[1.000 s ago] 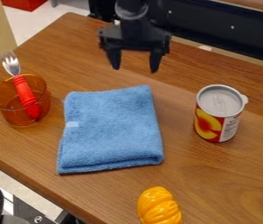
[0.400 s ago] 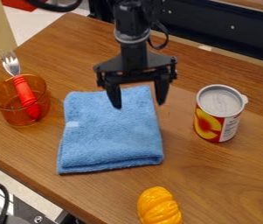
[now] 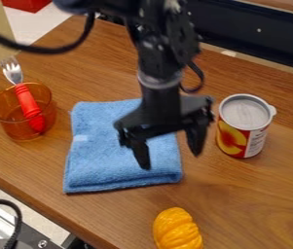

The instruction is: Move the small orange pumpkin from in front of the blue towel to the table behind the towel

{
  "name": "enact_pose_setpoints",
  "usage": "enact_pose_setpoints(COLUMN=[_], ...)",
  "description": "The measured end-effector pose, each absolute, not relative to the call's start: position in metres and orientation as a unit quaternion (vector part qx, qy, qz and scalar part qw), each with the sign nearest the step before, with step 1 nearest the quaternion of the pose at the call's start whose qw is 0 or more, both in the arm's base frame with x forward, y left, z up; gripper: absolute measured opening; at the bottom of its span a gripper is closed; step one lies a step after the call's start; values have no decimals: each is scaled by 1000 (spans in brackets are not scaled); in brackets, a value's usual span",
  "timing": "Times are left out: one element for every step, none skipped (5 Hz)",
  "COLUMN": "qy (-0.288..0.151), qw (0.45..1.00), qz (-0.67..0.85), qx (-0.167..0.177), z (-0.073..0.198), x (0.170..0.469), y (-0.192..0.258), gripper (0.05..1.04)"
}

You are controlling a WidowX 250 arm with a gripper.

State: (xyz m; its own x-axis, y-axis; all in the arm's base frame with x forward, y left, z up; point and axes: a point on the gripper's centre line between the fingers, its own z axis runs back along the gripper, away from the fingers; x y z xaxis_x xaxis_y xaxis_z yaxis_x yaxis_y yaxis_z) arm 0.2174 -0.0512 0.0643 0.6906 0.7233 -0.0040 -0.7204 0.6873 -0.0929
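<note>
While the black two-finger hand [image 3: 169, 159] hangs wide apart over the folded blue cloth [image 3: 109, 163], we see a red-and-silver can [image 3: 243, 127] near it.

The arm [image 3: 165, 63] and gripper [image 3: 171, 161] are blurred and hide the blue cloth's [image 3: 109, 160] far right corner. The bottom edge of the view cuts off the yellow squash [image 3: 176, 229]; the top edge cuts off the arm. The can's [image 3: 245, 114] small print is illegible.
</note>
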Motion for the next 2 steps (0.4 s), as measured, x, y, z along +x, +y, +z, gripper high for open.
enact_pose_setpoints(qy=[-1,4], qw=[914,903], qz=[405,428], qx=[-38,-28], z=[55,50], x=[201,187], y=[-66,-75], gripper=[997,997])
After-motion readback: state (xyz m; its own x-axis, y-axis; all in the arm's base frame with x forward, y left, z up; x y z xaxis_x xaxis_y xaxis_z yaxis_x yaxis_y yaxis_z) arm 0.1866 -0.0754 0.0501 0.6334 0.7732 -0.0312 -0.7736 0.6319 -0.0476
